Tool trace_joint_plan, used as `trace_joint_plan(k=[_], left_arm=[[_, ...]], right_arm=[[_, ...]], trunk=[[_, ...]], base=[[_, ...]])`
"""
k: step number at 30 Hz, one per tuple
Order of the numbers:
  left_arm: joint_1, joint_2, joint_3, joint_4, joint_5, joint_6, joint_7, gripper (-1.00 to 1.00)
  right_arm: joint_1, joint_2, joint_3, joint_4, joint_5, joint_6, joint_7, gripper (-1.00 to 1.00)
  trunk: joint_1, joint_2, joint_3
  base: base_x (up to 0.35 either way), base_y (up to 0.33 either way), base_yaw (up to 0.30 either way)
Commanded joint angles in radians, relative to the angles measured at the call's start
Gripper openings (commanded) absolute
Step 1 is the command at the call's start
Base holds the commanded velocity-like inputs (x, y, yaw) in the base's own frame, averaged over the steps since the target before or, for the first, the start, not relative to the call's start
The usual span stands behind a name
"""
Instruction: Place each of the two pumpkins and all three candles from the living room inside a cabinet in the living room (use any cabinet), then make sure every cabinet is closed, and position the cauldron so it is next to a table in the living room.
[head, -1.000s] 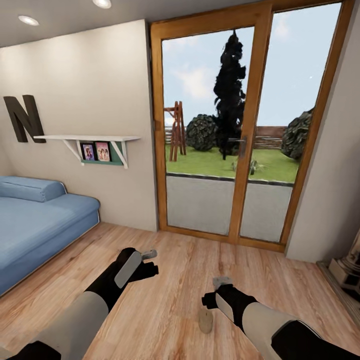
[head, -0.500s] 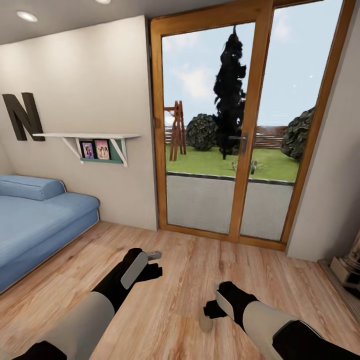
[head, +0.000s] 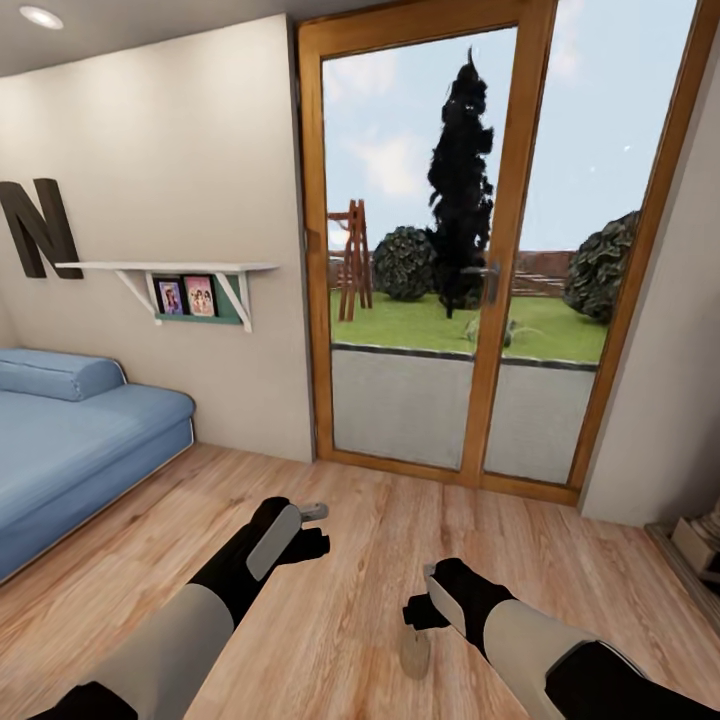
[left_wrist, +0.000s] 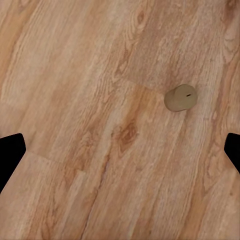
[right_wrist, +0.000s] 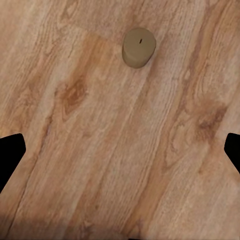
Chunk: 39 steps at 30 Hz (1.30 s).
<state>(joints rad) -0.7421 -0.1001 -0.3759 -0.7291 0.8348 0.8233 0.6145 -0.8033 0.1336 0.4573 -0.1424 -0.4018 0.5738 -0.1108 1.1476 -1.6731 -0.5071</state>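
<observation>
One candle (head: 415, 650), a short olive-tan cylinder with a tiny wick, stands upright on the wooden floor just in front of my right arm. The same candle (right_wrist: 139, 47) sits ahead of my right gripper (right_wrist: 120, 150), whose black fingertips are spread wide with nothing between them. From the left wrist the candle (left_wrist: 180, 98) lies off to one side of my left gripper (left_wrist: 120, 150), which is also open and empty. In the head view my left gripper (head: 312, 515) hangs over bare floor, and my right gripper (head: 428, 580) hovers just above the candle. Pumpkins, cabinet, cauldron and table are out of view.
A blue sofa (head: 70, 440) fills the left side. A wood-framed glass door (head: 480, 300) onto a garden stands straight ahead. A white wall shelf (head: 170, 268) with photos hangs left of it. A pale object (head: 702, 540) sits by the right wall.
The whole view has shifted slightly, so the camera has moved closer to the door. My right gripper has come down a little toward the candle.
</observation>
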Motion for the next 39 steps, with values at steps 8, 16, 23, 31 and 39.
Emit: trace_joint_plan(k=[8, 16, 23, 31, 39], left_arm=[[-0.001, -0.002, -0.003, -0.001, 0.01, 0.0, 0.01, 1.0], [-0.001, -0.004, -0.003, -0.001, 0.01, 0.0, 0.01, 1.0], [-0.001, -0.006, -0.003, -0.001, 0.01, 0.001, 0.01, 1.0], [-0.001, -0.006, -0.003, 0.0, 0.01, 0.001, 0.01, 1.0], [-0.001, -0.006, -0.003, 0.002, 0.01, 0.0, 0.011, 1.0]], right_arm=[[0.0, 0.0, 0.014, -0.002, -0.009, 0.004, -0.008, 1.0], [0.0, -0.001, 0.009, -0.002, -0.008, 0.004, -0.011, 1.0], [0.0, -0.003, 0.008, -0.002, -0.008, 0.004, -0.009, 1.0], [0.0, -0.004, 0.005, -0.002, -0.01, 0.004, -0.009, 1.0], [0.0, -0.004, 0.005, -0.002, -0.01, 0.004, -0.008, 1.0]], trunk=[[0.031, -0.057, -0.027], [0.061, -0.113, -0.059], [0.088, -0.162, -0.082], [0.119, -0.218, -0.107], [0.15, -0.274, -0.132]], base=[[0.001, 0.0, 0.025], [0.0, 0.0, 0.144], [0.003, 0.0, 0.016], [0.202, 0.0, 0.001], [0.258, 0.0, 0.0]])
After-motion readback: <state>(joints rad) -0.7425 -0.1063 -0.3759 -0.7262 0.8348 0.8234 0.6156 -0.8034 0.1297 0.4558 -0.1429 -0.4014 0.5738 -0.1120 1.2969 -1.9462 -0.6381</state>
